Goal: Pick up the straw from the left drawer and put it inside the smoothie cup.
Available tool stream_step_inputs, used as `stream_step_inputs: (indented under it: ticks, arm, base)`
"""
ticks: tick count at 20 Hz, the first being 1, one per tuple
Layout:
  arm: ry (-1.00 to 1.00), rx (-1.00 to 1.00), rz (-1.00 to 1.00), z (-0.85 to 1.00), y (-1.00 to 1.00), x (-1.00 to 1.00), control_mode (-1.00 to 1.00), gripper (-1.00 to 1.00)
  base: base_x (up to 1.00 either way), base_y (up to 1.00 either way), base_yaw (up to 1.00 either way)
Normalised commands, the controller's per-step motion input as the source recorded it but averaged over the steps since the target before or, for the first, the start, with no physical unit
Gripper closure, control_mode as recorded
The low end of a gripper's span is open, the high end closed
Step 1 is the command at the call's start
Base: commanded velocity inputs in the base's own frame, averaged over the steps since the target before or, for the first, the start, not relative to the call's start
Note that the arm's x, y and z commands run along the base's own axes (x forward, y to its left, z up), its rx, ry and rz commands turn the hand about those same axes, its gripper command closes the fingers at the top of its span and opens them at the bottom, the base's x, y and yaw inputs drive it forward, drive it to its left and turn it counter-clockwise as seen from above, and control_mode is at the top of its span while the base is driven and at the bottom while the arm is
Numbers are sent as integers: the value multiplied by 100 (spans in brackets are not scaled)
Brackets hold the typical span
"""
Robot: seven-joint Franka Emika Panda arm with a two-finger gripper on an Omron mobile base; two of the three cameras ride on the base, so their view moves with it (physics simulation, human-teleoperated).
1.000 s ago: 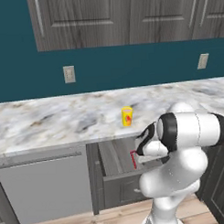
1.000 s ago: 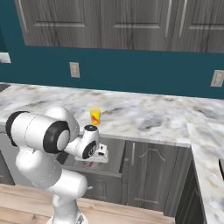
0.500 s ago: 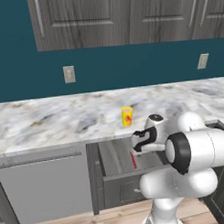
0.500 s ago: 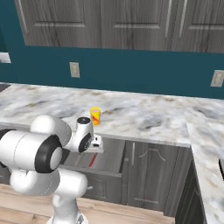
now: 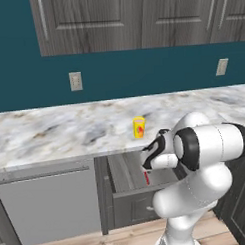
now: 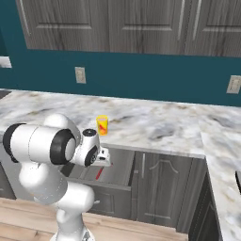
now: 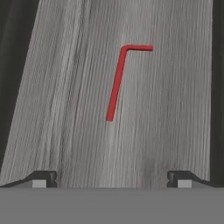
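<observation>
The thin red straw [image 7: 116,83] with its short bent end lies flat on the wood-grain floor of the open left drawer [image 7: 65,109]. My gripper [image 7: 111,179] hangs open above it, with nothing between the two dark fingertips [image 7: 41,178]. In the left base view the gripper [image 5: 148,163] points down into the pulled-out drawer [image 5: 124,177], with a bit of the straw [image 5: 147,177] showing below it. The yellow smoothie cup [image 5: 138,127] stands upright on the marble counter just behind the drawer. From the right side I see the cup [image 6: 102,125], the gripper [image 6: 103,160] and the straw [image 6: 99,174].
The marble counter [image 5: 54,129] runs along the teal wall, with dark upper cabinets [image 5: 121,19] overhead. A plain grey panel front [image 5: 47,202] sits left of the drawer. Grey cabinet doors [image 6: 160,183] stand to its right, and the counter turns a corner at far right [image 6: 221,155].
The arm's upper links have swung round while the hand stays over the open drawer. The jaws have stayed open and the straw has not moved.
</observation>
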Motion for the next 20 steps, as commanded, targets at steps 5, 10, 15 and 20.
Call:
stream_step_inputs:
  ticks: [5, 10, 15, 20]
  arm:
    - [0, 0, -7, -36, 7, 22, -100, -100]
    - [0, 0, -5, -26, 3, 23, -100, -100]
    - [0, 0, -3, -9, 0, 19, -100, -100]
    - [0, 0, -3, -12, 0, 23, -100, -100]
  base:
    - [0, 0, 0]
    - [0, 0, 0]
    - [0, 0, 0]
    - [0, 0, 0]
